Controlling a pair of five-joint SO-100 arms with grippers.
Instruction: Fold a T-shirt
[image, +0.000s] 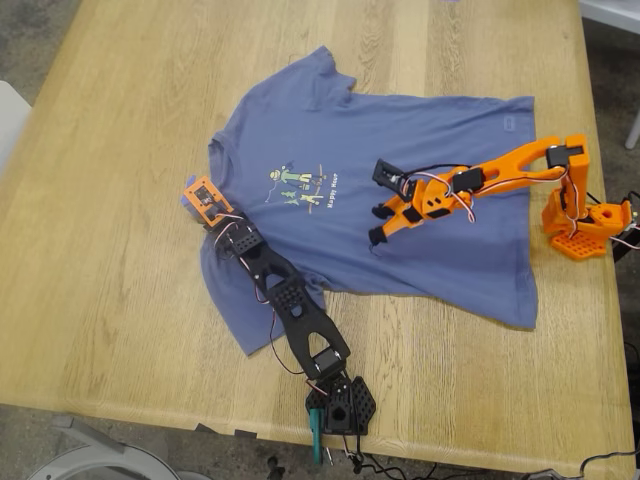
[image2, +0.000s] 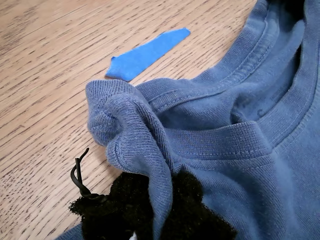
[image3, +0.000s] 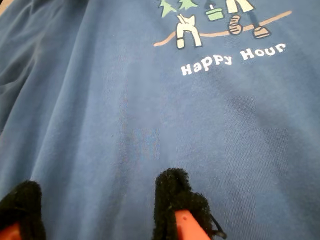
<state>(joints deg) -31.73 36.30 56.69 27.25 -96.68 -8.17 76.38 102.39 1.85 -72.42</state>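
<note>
The slate-blue cotton T-shirt lies spread on the light wooden table, print facing up. My first gripper, black-padded, is closed and pinches a bunched fold of its ribbed collar, near a blue tape scrap. My second gripper is open above the chest cloth, holding nothing.

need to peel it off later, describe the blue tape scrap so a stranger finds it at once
Start at the wooden table and find the slate-blue T-shirt spread on it. By the shirt's collar, which my first gripper pinches, a small blue tape scrap lies flat on bare wood. It is brighter blue than the shirt, smooth and pointed.
</note>
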